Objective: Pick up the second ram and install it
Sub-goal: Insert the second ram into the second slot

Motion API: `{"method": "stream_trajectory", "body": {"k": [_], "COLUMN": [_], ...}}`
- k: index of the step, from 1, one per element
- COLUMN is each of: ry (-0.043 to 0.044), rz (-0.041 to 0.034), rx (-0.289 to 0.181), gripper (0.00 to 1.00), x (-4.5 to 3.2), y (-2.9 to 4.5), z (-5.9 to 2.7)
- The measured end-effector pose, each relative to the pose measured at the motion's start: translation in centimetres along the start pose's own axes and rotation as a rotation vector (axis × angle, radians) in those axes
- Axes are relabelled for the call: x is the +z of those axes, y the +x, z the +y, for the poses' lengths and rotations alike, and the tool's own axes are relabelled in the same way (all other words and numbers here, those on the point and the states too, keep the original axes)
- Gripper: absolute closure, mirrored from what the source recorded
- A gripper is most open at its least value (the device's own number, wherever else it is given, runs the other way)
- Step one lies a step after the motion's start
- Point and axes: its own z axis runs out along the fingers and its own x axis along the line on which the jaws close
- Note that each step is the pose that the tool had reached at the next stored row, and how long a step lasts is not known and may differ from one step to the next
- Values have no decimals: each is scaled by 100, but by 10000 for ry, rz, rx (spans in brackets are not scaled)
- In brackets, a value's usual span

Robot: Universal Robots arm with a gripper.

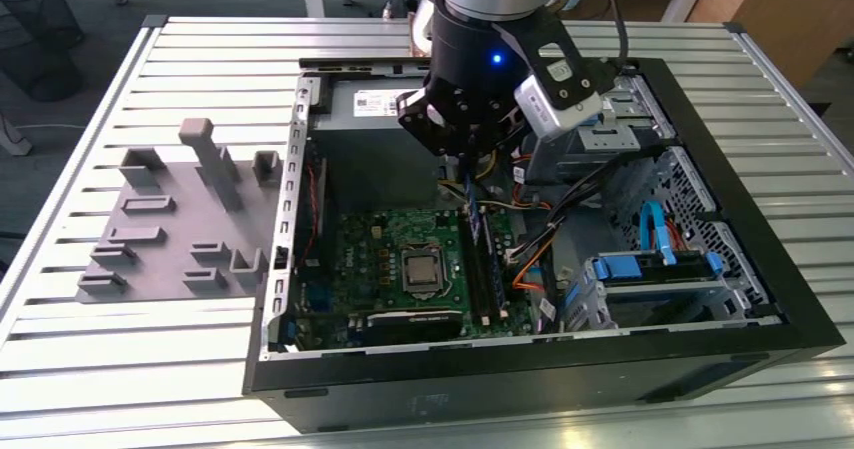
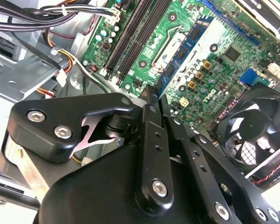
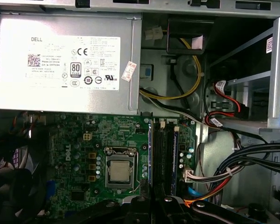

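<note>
My gripper [image 1: 469,169] hangs inside the open computer case [image 1: 534,364], above the far end of the memory slots [image 1: 483,269]. Its fingers are drawn close together. In the exterior view a thin dark stick, the second ram [image 1: 471,204], hangs edge-on below them, clear of the board. In the second wrist view the fingers [image 2: 150,107] sit almost together, with the slots [image 2: 135,32] beyond them. The first wrist view has the gripper [image 3: 151,203] at the picture's edge and the slots [image 3: 163,149] straight ahead, beside the processor socket [image 3: 119,170].
A grey power supply [image 3: 65,65] stands at the far end of the case. Cable bundles [image 3: 242,163] and a drive cage [image 1: 654,279] crowd the exterior view's right. A case fan [image 2: 252,135] sits near the board. A grey fixture block [image 1: 174,219] lies on the slatted table.
</note>
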Motion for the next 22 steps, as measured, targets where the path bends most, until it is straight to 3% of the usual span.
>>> {"method": "stream_trajectory", "body": {"k": [22], "ry": [0], "rz": [0], "rx": [9], "gripper": [86], "x": [65], "y": [-1], "z": [2]}}
